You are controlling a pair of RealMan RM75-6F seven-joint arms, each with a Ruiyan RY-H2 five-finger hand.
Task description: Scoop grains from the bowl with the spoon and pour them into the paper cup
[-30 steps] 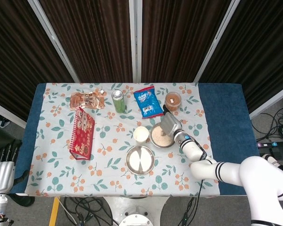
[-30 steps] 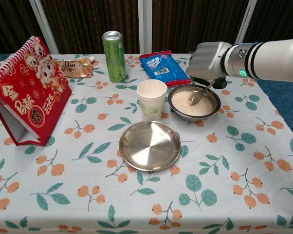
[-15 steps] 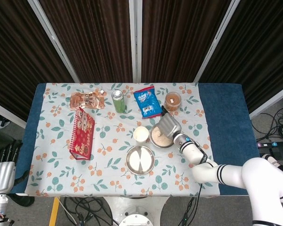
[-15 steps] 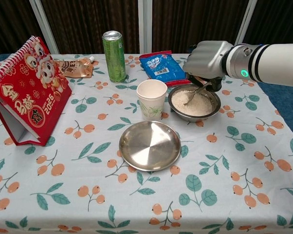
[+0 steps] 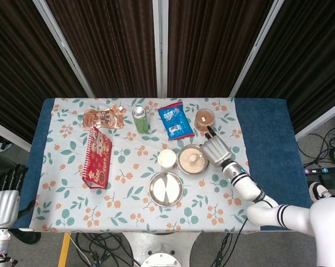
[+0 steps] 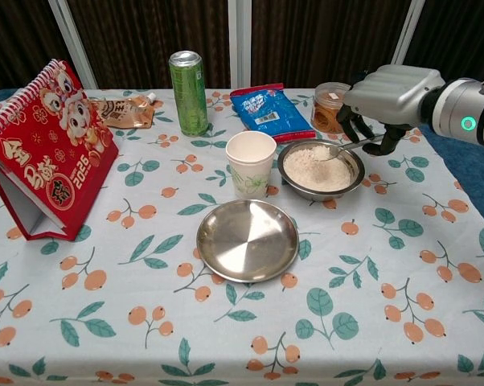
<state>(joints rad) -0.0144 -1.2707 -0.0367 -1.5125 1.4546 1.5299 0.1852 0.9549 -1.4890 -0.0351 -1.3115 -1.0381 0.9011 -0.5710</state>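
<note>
One spoon (image 6: 348,147), gripped by the right robot hand (image 6: 384,100), reaches over the bowl (image 6: 320,170) of grains.

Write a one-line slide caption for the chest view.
Right hand holds the spoon over the grain bowl, beside the paper cup.

The head view looks steeply down from high above the whole bench (image 5: 267,139), facing the dark curtains behind it, from far off. The chest view sits low and close at the near edge, looking obliquely down across the bench (image 6: 435,338). Both share the right robot hand (image 5: 216,150) (image 6: 387,96) and, just to its left, the steel bowl (image 5: 191,160) (image 6: 320,170) and paper cup (image 5: 167,158) (image 6: 251,163).
</note>
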